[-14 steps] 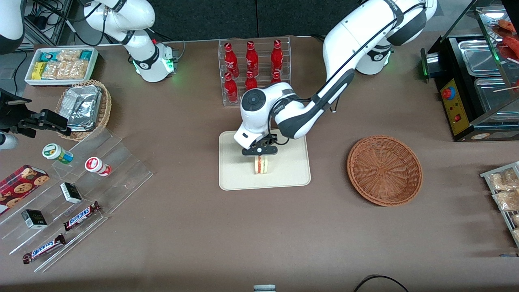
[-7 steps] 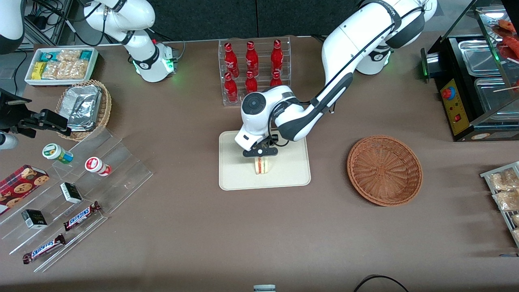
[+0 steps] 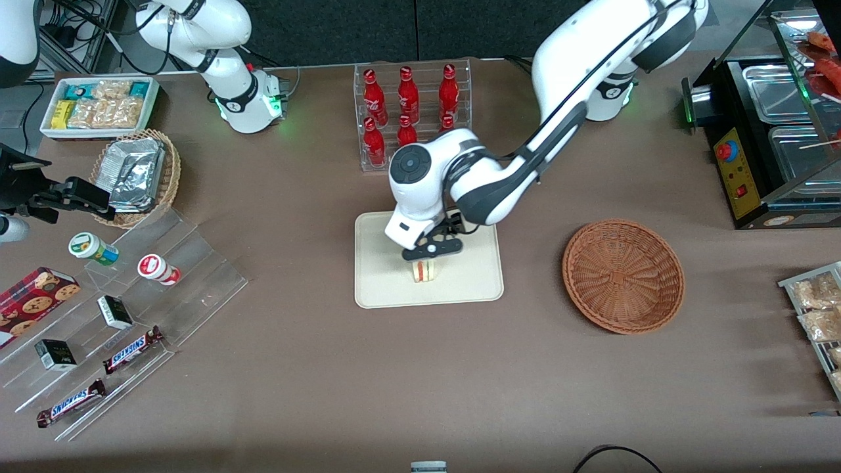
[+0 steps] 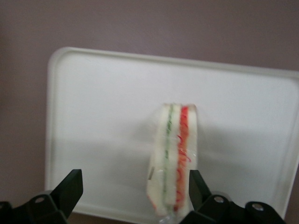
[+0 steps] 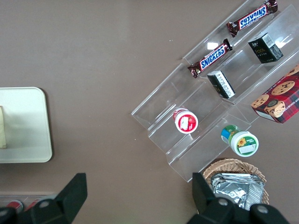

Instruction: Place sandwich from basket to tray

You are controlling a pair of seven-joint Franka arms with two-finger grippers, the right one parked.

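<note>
Sandwich (image 4: pixel 174 161) standing on edge on tray (image 4: pixel 98 140), filling stripes facing up, end effector (image 4: pixel 133 196) spread apart above it

A clear rack of red bottles (image 3: pixel 410 112) stands at top centre of the frame. In the upper left sit a white bin of snack packets (image 3: pixel 98 105) and a tan wicker basket of foil packets (image 3: pixel 136 176). The lower left holds a clear stepped stand (image 3: pixel 197 276) – two Snickers bars (image 3: pixel 133 349), two small jars (image 3: pixel 93 248), two black boxes (image 3: pixel 115 311) – beside a cookie box (image 3: pixel 34 299). A black display warmer (image 3: pixel 742 164) fills the upper right.
</note>
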